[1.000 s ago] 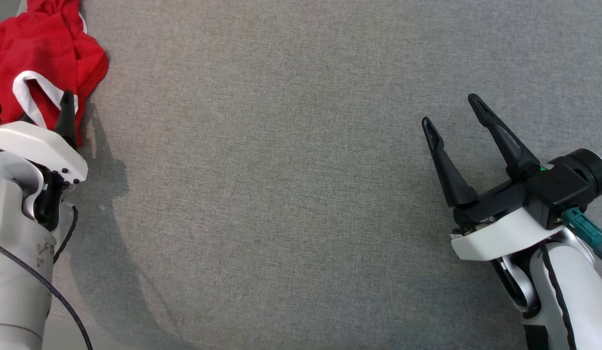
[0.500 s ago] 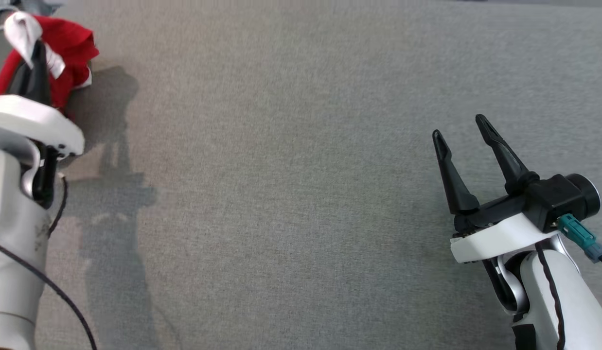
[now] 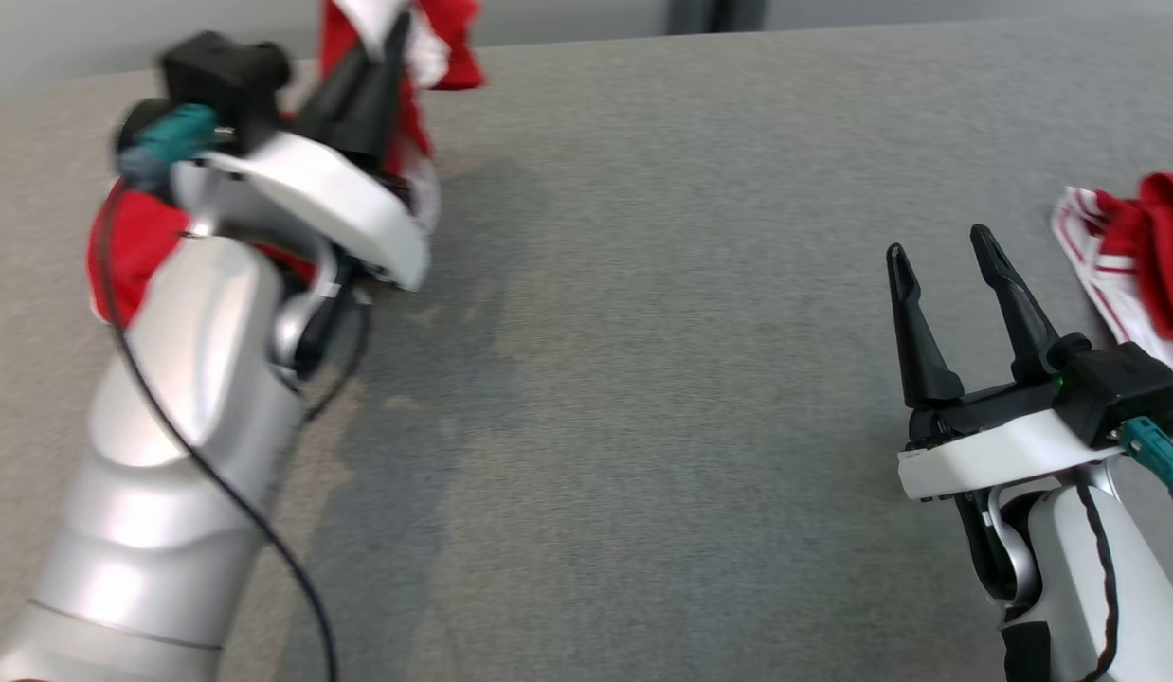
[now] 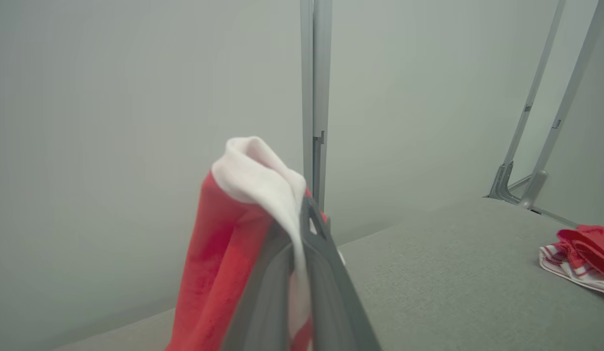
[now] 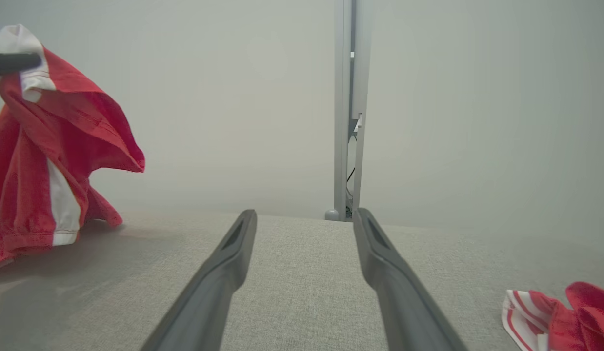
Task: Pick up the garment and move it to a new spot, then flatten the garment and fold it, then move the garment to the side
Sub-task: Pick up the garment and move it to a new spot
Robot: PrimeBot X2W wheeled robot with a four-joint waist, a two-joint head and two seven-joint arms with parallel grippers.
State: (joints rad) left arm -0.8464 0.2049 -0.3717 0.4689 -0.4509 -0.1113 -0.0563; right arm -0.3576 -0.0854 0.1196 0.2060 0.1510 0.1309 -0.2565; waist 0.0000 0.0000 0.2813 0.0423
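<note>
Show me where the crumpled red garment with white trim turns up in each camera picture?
Head view: upper left, the crumpled red garment with white trim pinched in the left gripper, above its arm.
Left wrist view: bottom centre, draped over that gripper.
Right wrist view: left edge, hanging.
Shared landmark: the small striped red-and-white cloth, lying at the right in all three.

Silver-white arms (image 3: 207,313), white wrist shells (image 3: 994,455), long black fingers (image 3: 913,332), teal connectors (image 3: 1150,450), thin black cable (image 3: 264,530) along one forearm
</note>
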